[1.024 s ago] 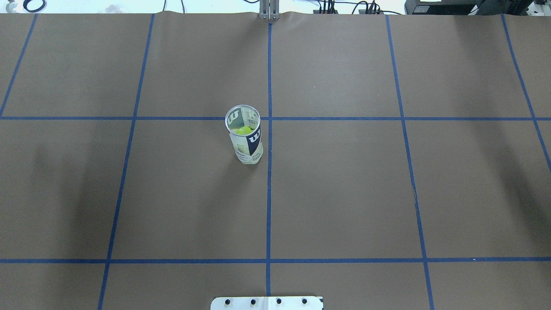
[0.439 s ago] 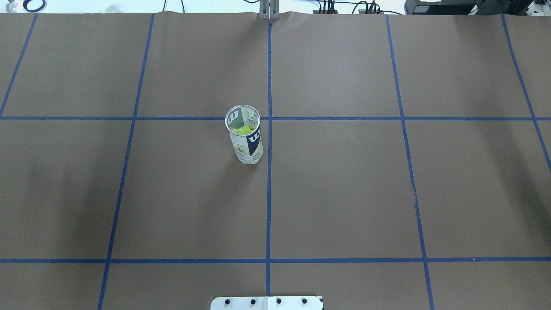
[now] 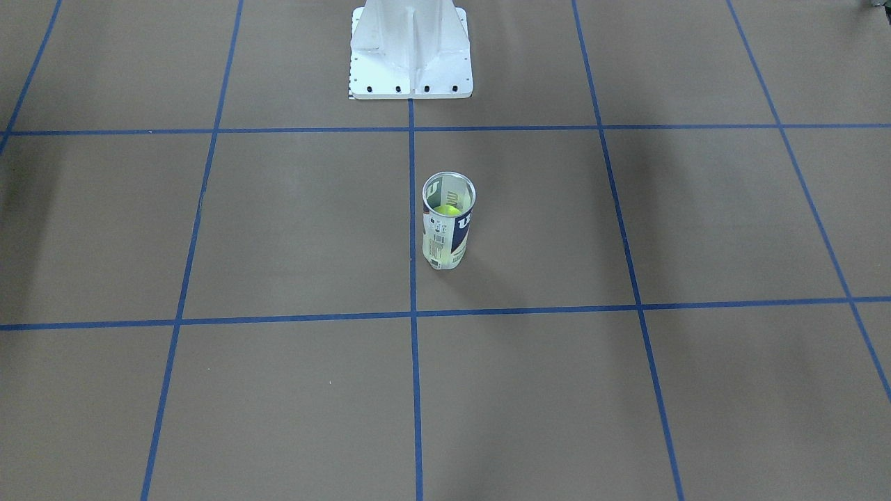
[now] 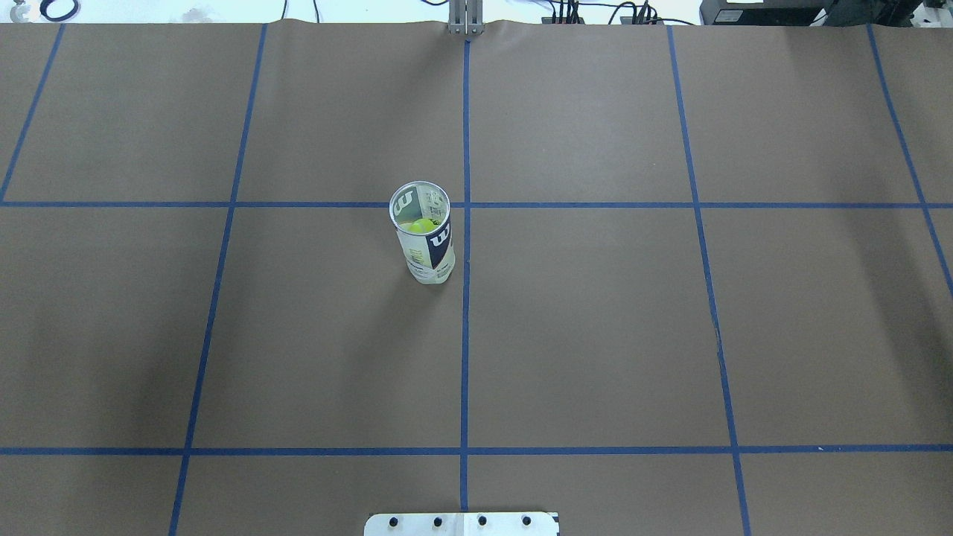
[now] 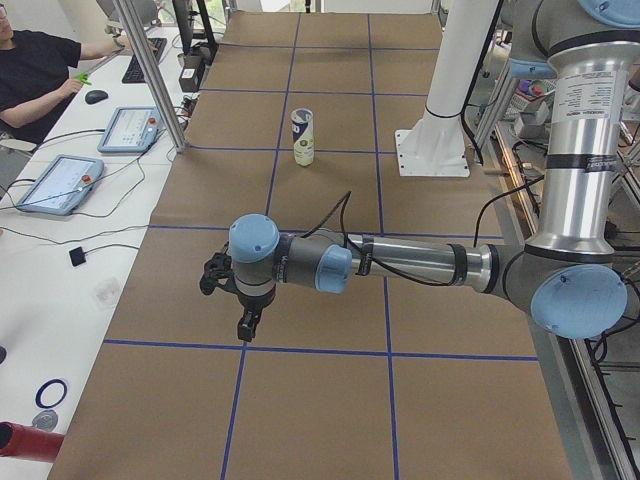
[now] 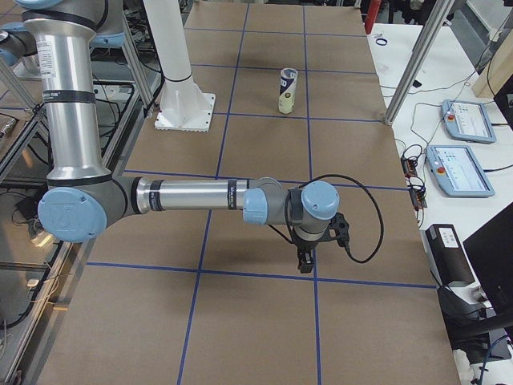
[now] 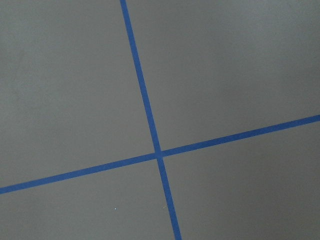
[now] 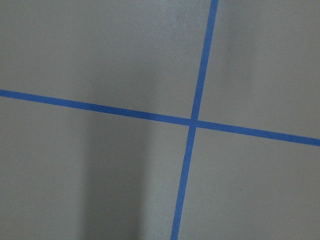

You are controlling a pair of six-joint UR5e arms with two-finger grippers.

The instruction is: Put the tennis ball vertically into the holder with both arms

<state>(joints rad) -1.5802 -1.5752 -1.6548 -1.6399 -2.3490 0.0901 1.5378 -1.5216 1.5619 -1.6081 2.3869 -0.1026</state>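
The holder (image 4: 426, 249) stands upright near the table's middle, metal-rimmed mouth up, with the yellow-green tennis ball (image 4: 423, 225) inside it. It also shows in the front-facing view (image 3: 445, 236) with the ball (image 3: 447, 209) in it, and far off in both side views (image 5: 303, 137) (image 6: 287, 90). My left gripper (image 5: 245, 325) hangs over bare table far from the holder, in the exterior left view only. My right gripper (image 6: 304, 261) shows likewise in the exterior right view only. I cannot tell if either is open or shut. Both wrist views show only blue tape crossings.
The white metal base (image 4: 461, 523) sits at the table's near edge, also in the front-facing view (image 3: 411, 56). Blue tape lines grid the brown table. Tablets (image 5: 60, 185) (image 6: 457, 168) and metal posts (image 5: 150, 70) stand off the far edge, and a seated person (image 5: 30, 70) is there.
The holder and ball have not moved. The faint shadows at the table's left and right sides have grown weaker.
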